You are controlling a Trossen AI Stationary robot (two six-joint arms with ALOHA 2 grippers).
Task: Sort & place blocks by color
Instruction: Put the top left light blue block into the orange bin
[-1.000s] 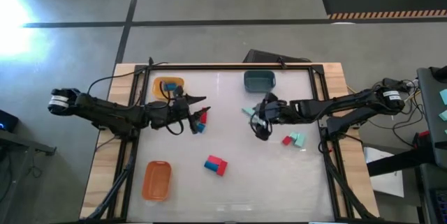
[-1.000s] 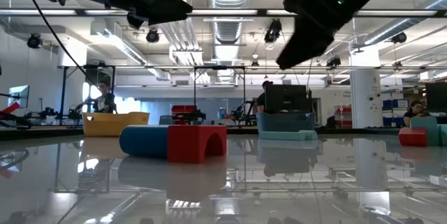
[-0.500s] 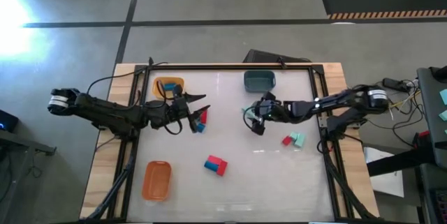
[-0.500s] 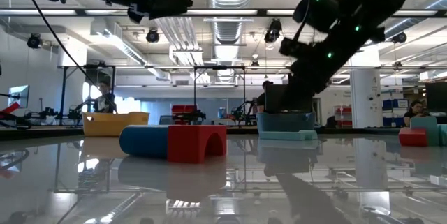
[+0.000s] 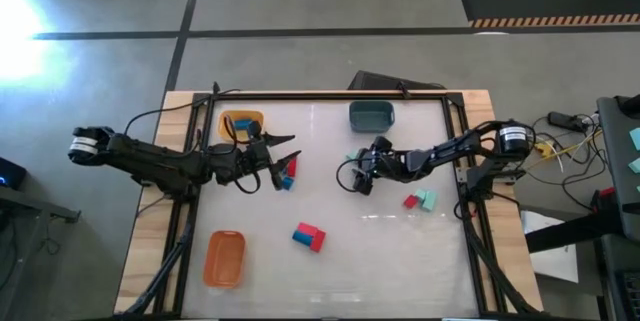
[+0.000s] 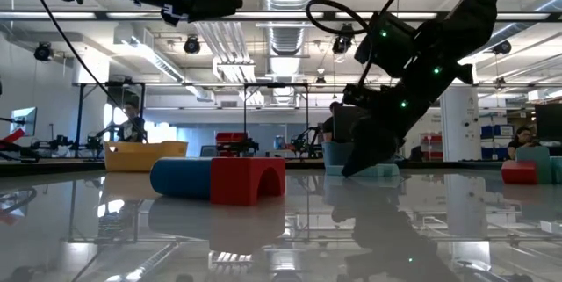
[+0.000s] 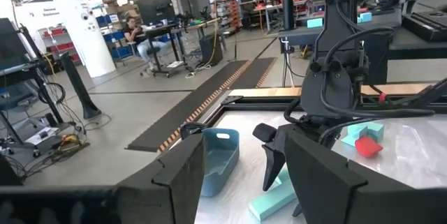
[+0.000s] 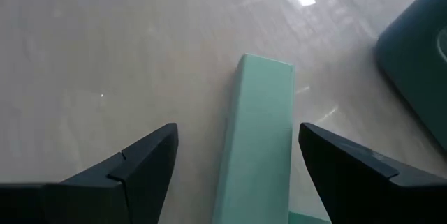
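Reaching across the glossy white worktop, I start with the biggest things on it: three trays. An orange tray lies near the front on my left side; I make out nothing in it. A yellow tray sits at the back on the left with something dark and blue in it that I cannot make out clearly. A dark teal-grey tray stands at the back middle, and from above its inside looks bare. Smaller are the blocks. A pale mint-green bar lies flat on the worktop near the teal-grey tray, and my right pincer is down over it, fingers spread wide either side, not closed on it. A red block touching a blue one sits toward the front middle; in the low view the red one is an arch and the blue one a rounded bar. A red block beside a mint one lies to my right. My left pincer hovers above a small red and blue cluster, partly open, holding nothing I can see. No readable writing shows on anything.
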